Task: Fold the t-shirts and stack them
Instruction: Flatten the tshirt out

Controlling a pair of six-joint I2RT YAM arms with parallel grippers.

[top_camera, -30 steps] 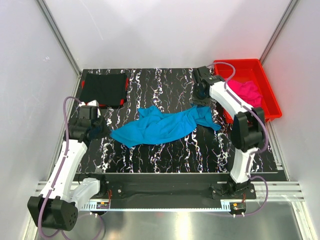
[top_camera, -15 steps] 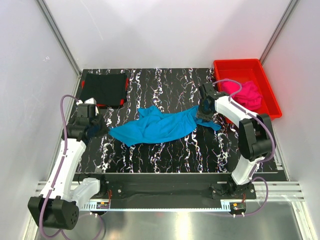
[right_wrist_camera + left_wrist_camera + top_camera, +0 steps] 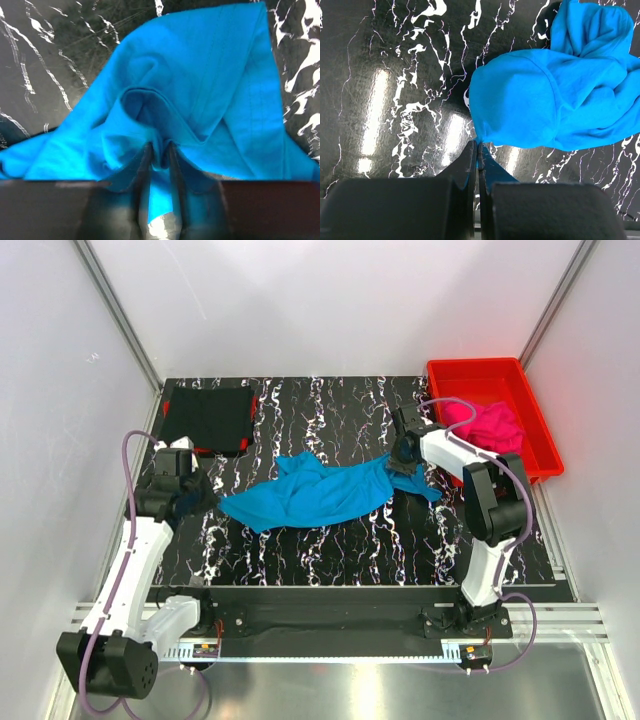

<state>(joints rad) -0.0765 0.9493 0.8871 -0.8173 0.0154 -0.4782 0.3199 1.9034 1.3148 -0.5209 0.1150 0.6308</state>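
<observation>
I hold the turquoise t-shirt (image 3: 310,492) by both ends, left gripper (image 3: 477,147) and right gripper (image 3: 160,150) clamped on cloth, long axis left-right.

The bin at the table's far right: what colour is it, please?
Red bin; best in top external view.

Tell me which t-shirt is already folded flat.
The black cloth t-shirt, a flat square at far left; the turquoise cloth t-shirt and hot pink cloth t-shirt lie crumpled.

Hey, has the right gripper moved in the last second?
Yes. The right gripper came toward the table's near edge, away from the red bin's far left corner, onto the turquoise shirt's right end.
</observation>
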